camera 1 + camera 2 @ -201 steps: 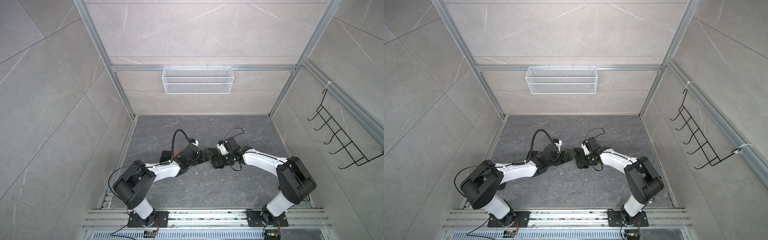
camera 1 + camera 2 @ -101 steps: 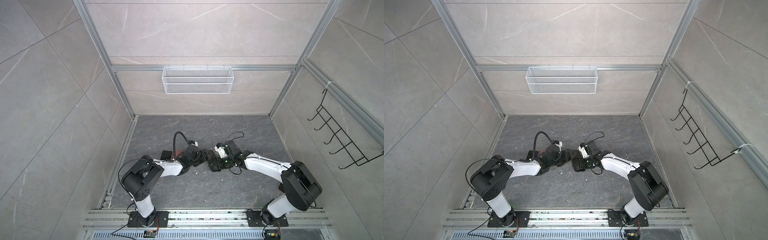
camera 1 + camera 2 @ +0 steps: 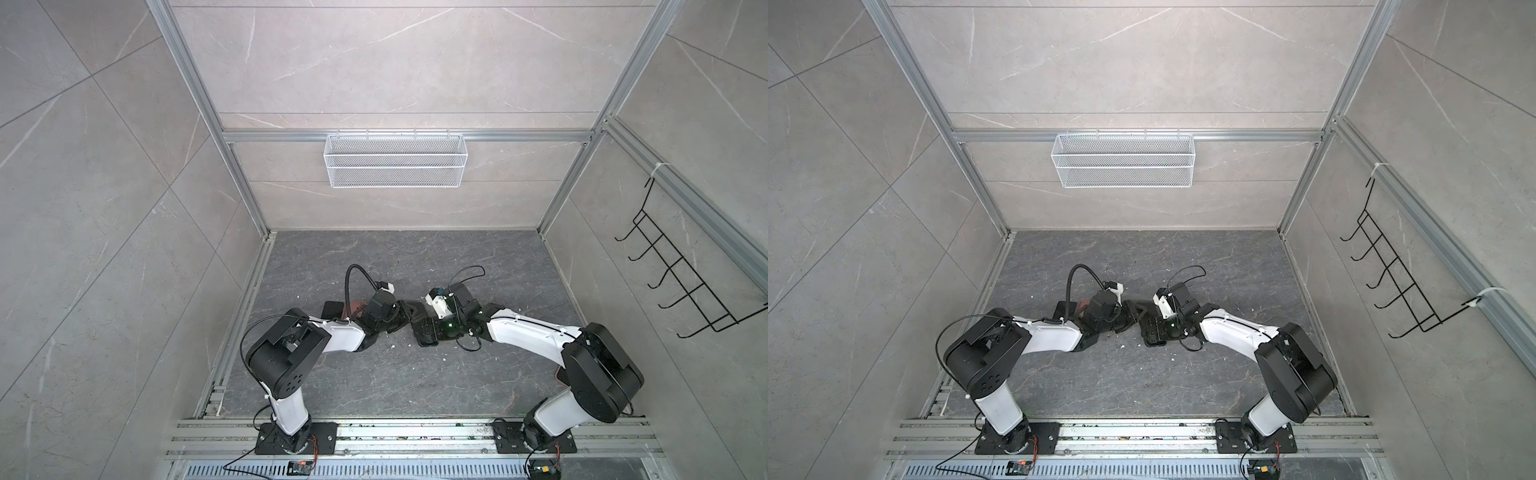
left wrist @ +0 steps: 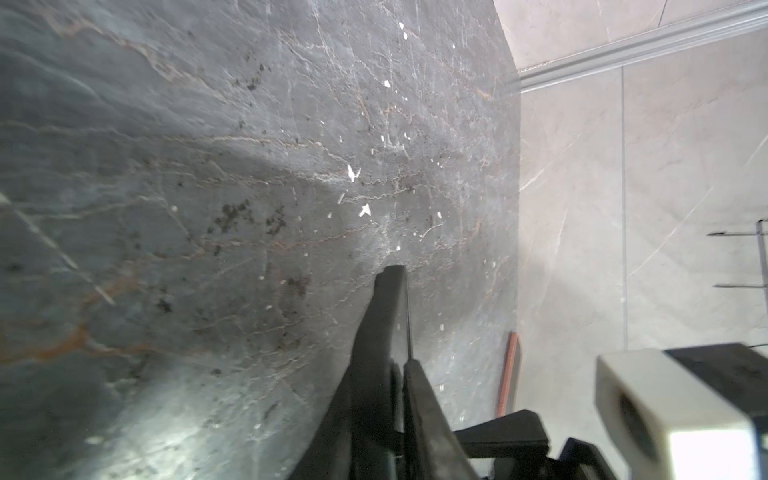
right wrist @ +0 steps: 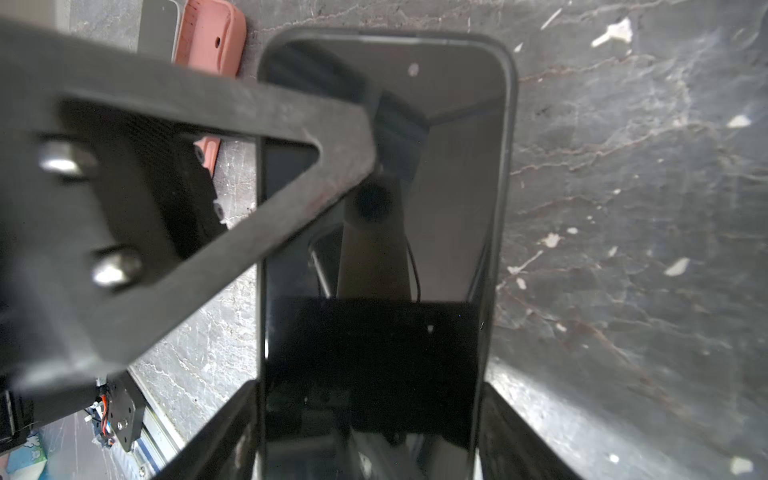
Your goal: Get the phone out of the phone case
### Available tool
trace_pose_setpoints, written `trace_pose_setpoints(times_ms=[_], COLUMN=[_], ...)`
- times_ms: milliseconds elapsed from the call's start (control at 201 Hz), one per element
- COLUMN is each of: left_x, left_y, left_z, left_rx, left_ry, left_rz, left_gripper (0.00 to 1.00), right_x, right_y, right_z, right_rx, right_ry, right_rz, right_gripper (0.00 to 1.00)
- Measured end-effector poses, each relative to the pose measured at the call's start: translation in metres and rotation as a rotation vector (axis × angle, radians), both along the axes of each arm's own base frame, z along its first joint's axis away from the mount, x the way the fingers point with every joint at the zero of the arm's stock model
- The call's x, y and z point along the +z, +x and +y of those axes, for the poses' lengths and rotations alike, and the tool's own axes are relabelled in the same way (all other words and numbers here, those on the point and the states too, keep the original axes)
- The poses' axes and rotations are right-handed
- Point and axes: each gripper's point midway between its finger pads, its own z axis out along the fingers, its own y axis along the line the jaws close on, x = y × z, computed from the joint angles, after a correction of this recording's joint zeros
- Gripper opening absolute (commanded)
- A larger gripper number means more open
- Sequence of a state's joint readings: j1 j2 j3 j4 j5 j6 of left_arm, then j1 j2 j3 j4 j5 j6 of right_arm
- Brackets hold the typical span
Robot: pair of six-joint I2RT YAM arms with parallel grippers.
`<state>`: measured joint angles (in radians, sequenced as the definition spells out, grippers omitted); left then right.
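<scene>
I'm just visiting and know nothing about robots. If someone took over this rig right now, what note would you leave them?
Left gripper: shut, one finger lying across the phone screen; whether it pinches anything is unclear.
Right gripper: closed on the phone's long sides.
A pink case lies on the floor nearby.
Done: phone secured.
The dark rim around it is the phone's own edge, not a case.
</scene>
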<state>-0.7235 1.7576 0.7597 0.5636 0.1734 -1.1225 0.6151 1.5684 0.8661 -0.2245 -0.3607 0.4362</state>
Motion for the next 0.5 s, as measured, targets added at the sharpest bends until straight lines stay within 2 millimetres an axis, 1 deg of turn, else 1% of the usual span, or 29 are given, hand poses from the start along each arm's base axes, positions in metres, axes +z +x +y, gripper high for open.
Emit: trace_pose_setpoints(times_ms=[75, 110, 150, 214, 259, 294, 364, 414, 468, 498], left_x=[0.005, 0.005, 0.006, 0.009, 0.013, 0.017, 0.03, 0.042, 0.056, 0.063], left_y=[0.0, 0.0, 0.0, -0.001, -0.002, -0.004, -0.008, -0.01, -0.013, -0.011], left_z=[-0.002, -0.002, -0.002, -0.001, 0.0, 0.002, 0.005, 0.007, 0.012, 0.021], left_rx=[-0.012, -0.012, -0.014, -0.013, -0.014, -0.014, -0.008, 0.001, 0.014, 0.048], left_ry=[-0.019, -0.022, -0.027, -0.032, -0.039, -0.047, -0.073, -0.101, -0.129, -0.136], left_rz=[-0.014, -0.012, -0.014, -0.02, -0.027, -0.035, -0.055, -0.076, -0.105, -0.129], left_gripper=[0.0, 0.0, 0.0, 0.0, 0.0, 0.0, 0.0, 0.0, 0.0, 0.0], right_x=[0.0, 0.001, 0.002, 0.004, 0.007, 0.011, 0.024, 0.033, 0.051, 0.062], right_y=[-0.001, -0.002, -0.002, -0.004, -0.006, -0.007, -0.012, -0.014, -0.016, -0.018], right_z=[0.001, 0.001, 0.0, 0.0, 0.0, 0.0, 0.0, 0.001, 0.001, -0.001], right_rx=[-0.005, -0.009, -0.011, -0.014, -0.02, -0.026, -0.038, -0.048, -0.067, -0.084], right_ry=[0.012, 0.015, 0.018, 0.028, 0.041, 0.056, 0.096, 0.123, 0.174, 0.206], right_rz=[0.005, 0.004, 0.002, -0.005, -0.013, -0.027, -0.062, -0.091, -0.133, -0.148], right_gripper=[0.1, 0.13, 0.22, 0.43, 0.54, 0.6, 0.69, 0.73, 0.77, 0.78])
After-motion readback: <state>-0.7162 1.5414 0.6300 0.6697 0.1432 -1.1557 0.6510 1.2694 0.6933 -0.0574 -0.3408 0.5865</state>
